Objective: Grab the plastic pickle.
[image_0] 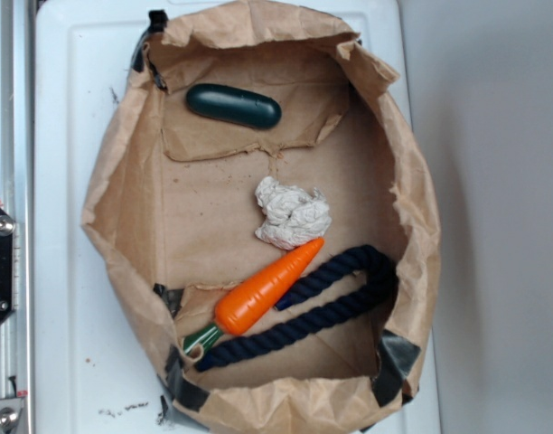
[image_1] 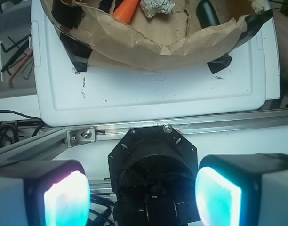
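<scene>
Jaws spread wide, away from the smooth, dark-green, capsule-shaped plastic pickle (image_0: 233,106).

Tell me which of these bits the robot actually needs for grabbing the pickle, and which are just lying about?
Needed: plastic pickle; the hand, open, outside the paper bag.

Lying about: toy carrot; navy rope; crumpled white paper.
</scene>
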{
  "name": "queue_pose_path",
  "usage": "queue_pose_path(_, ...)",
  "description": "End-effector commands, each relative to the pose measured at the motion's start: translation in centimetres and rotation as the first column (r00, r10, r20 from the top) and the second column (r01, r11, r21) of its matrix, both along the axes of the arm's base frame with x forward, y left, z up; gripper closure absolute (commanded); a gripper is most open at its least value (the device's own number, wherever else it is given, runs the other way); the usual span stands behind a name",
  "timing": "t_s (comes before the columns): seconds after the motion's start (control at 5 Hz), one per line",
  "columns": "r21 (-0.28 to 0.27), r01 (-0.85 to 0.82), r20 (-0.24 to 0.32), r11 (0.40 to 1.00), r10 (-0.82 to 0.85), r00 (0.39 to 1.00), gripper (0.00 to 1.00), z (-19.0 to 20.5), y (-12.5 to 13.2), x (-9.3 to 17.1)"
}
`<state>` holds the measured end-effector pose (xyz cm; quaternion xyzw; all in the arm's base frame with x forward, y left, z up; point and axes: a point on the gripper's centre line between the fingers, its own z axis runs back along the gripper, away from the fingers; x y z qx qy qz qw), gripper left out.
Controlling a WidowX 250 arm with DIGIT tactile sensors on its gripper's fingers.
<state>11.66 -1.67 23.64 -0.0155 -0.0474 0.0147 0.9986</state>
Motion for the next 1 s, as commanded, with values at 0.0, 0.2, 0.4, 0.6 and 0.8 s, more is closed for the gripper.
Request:
queue_pose_path(0.0, 0.000, 0.000, 0.000, 1.000, 0.000, 1.000, 0.00, 0.0, 0.0, 0.0)
queue_pose_path(0.2, 0.026, 0.085, 0.089, 0.996, -0.087, 0.992, 0.00, -0.9, 1.7, 3.2)
queue_pose_path(0.4, 0.007, 0.198, 0.053, 0.980, -0.198, 0.979, 0.00, -1.6, 3.1, 4.9)
queue_pose_path(0.6, 0.013, 0.208, 0.070, 0.978, -0.208, 0.976, 0.00, -1.8, 5.0, 7.5)
queue_pose_path(0.8, -0.014, 0.196, 0.097, 0.981, -0.193, 0.976, 0.00, -1.7, 5.3, 10.6)
